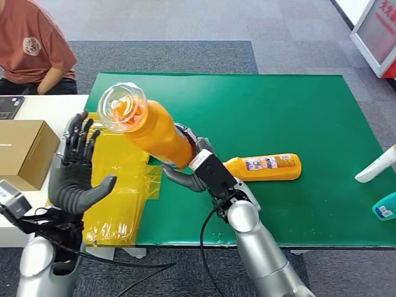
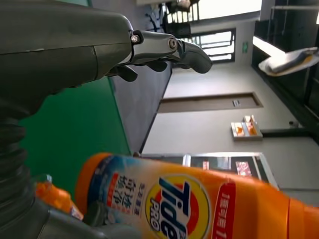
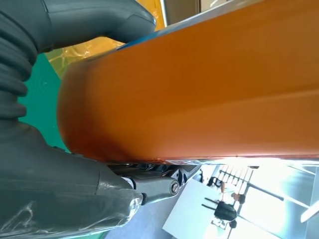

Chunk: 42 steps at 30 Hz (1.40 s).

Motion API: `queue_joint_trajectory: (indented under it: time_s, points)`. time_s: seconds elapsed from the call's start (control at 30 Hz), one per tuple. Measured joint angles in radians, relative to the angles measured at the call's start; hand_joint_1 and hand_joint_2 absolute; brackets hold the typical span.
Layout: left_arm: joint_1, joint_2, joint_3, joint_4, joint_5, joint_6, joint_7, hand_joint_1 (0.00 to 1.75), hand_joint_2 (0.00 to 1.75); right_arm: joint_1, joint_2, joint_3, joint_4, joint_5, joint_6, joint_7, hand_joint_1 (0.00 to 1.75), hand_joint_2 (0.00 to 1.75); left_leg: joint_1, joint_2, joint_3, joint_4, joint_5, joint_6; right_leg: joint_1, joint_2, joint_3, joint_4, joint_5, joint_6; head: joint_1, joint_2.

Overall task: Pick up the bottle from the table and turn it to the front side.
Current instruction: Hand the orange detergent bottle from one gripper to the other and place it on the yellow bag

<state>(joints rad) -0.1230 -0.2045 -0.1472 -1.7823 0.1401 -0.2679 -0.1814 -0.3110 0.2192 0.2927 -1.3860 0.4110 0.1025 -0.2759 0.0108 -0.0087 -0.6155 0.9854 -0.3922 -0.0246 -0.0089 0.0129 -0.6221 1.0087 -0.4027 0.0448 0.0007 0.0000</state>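
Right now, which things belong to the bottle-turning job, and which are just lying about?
Job:
orange bottle, held by the right robot hand
left robot hand, open beside it

Lying about:
second orange bottle
yellow bags
cardboard box
white bottle

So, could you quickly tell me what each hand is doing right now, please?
Left hand: open, holding nothing.
Right hand: holding the orange bottle, lifted off the table.

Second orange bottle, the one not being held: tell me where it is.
In the head view, the second orange bottle lies on its side on the green table, just right of the right robot hand, which grips the raised bottle.
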Motion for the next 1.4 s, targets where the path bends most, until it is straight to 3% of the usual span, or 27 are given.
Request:
queue_joint_trajectory:
  time_s: [0.37, 0.87, 1.4]
  points:
    - [-0.111, 0.023, -0.174, 0.146, 0.004, 0.018, 0.035, 0.0, 1.75, -0.039, 0.03, 0.024, 0.079, 0.029, -0.014, -0.018, 1.75, 1.75, 0.0, 0.0, -0.001, 0.0, 0.0, 0.0, 0.0, 0.0, -0.001, 0.0, 0.0, 0.0, 0.0, 0.0]
    - [-0.155, 0.048, -0.204, 0.177, -0.09, 0.105, 0.024, 0.0, 1.75, -0.03, 0.029, 0.116, 0.103, 0.082, -0.026, -0.031, 1.75, 1.75, 0.0, 0.0, -0.001, 0.0, 0.0, 0.0, 0.0, 0.0, -0.002, 0.0, 0.0, 0.0, 0.0, 0.0]
    - [-0.175, 0.05, -0.249, 0.176, -0.07, 0.098, 0.021, 0.0, 1.75, -0.05, 0.027, 0.113, 0.206, 0.086, -0.086, -0.027, 1.75, 1.75, 0.0, 0.0, -0.001, 0.0, 0.0, 0.0, 0.0, 0.0, -0.002, 0.0, 0.0, 0.0, 0.0, 0.0]
